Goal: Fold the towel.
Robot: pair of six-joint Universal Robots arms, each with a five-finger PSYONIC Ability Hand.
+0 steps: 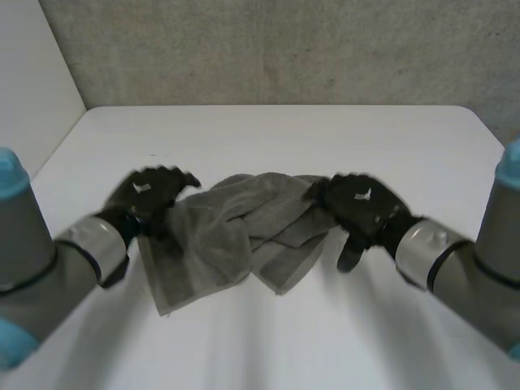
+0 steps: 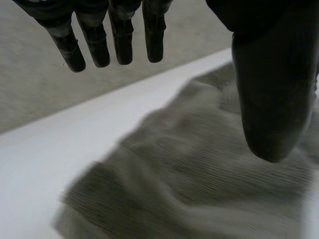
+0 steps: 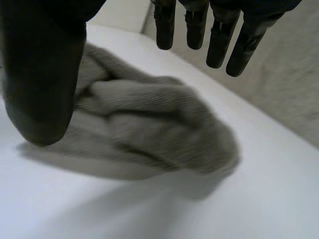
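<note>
1. Lying rumpled in the middle of the white worktop [image 1: 284, 134], the grey towel [image 1: 244, 236] is bunched in loose folds; one flap spreads toward 7 o'clock, another toward 5 o'clock, and a ridge of cloth runs along its 12 o'clock side.
2. The left hand [image 1: 148, 197] hangs at the towel's 9 o'clock edge, over the corner there; its grey arm [image 1: 49, 268] comes in from 8 o'clock.
3. In the left wrist view, that hand's fingers [image 2: 119, 42] are straight and stand well apart from the thumb [image 2: 269, 94]; nothing lies between them; the towel is spread on the worktop under the palm, so the hand is wide open and has hold of nothing.
4. The right hand [image 1: 361, 207] hangs at the towel's 3 o'clock edge, with its arm coming in from 4 o'clock.
5. In the right wrist view, its fingers [image 3: 219, 37] are straight too, and its thumb [image 3: 40, 79] is held far from them; a rounded hump of towel sits on the worktop below the palm; this hand is also fully open, gripping nothing.
6. A rough grey wall [image 1: 284, 49] stands behind the worktop at 12 o'clock.
</note>
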